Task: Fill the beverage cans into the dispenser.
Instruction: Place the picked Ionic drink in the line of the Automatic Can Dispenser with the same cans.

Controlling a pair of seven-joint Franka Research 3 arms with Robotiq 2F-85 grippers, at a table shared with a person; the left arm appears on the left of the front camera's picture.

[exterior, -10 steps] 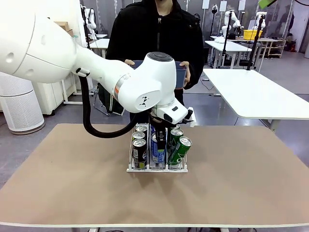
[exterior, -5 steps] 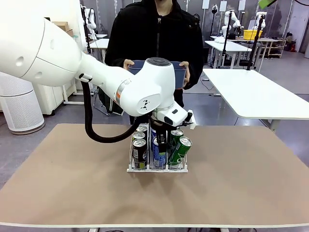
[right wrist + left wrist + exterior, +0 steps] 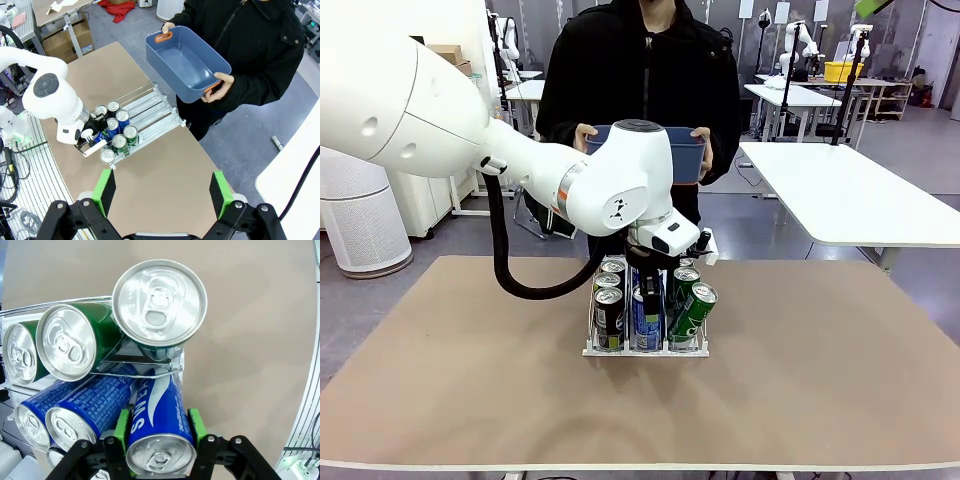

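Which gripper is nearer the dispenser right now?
Left. The left gripper is at the dispenser, clamped on a blue can in its middle lane; the right gripper hangs open high above the table.

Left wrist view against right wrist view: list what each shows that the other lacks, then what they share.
Left wrist alone: the left gripper's green pads clamped on a blue can standing upright, with print on its side, and pull-tabs close up.

Right wrist alone: the person's hand holding a blue bin with nothing in it, the open right gripper high above the table, and the dispenser's unfilled far lanes.

Both: green and blue cans in the dispenser, tan tabletop.
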